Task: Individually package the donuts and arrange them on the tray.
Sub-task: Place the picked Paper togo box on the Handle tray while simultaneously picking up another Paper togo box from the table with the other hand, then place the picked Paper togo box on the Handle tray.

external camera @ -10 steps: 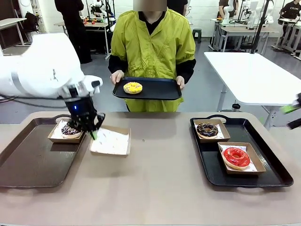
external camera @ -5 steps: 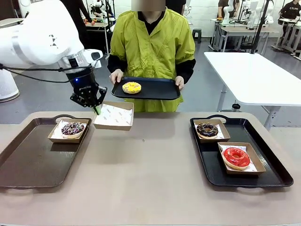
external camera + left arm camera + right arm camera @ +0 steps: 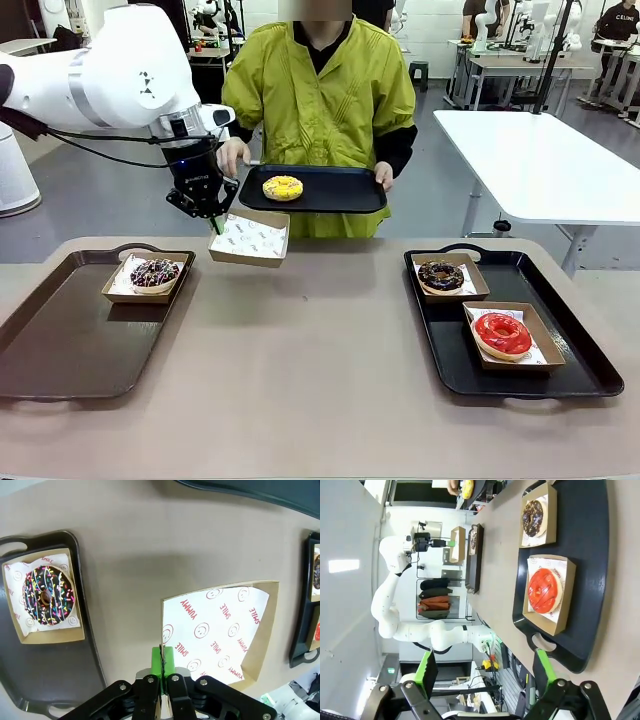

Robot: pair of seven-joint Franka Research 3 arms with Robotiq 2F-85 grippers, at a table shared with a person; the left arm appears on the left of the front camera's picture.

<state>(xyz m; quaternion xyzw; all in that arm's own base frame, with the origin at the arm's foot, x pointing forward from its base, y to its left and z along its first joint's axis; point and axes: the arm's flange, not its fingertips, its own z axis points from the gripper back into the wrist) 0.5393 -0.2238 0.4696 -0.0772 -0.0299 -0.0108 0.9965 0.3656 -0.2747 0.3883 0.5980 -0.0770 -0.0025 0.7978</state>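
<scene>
The left claw (image 3: pixel 214 222), black with green pads, is pressed together on the left edge of an empty brown cardboard box lined with white printed paper (image 3: pixel 250 238), holding it off the beige table (image 3: pixel 320 350) just below the black tray in the person's hands (image 3: pixel 330 190). On that tray lies the yellow ring donut (image 3: pixel 283 187), the one not yet boxed. The step in hand looks like offering the box so the yellow donut can go in; to do it well, the claw should keep the box level, since it hangs from one thin wall and could sag or twist, and bring its open top close under the tray's near rim without bumping it. Farther out, the dark donut with coloured sprinkles (image 3: pixel 154 273) sits in its own box on the brown tray at the robot's left (image 3: pixel 60 350). The chocolate-brown donut (image 3: pixel 441 274) and the glossy red donut (image 3: pixel 502 333) sit boxed on the black tray at the right (image 3: pixel 580 370). The right claw (image 3: pixel 485 672) hangs spread and empty, well apart from them.
</scene>
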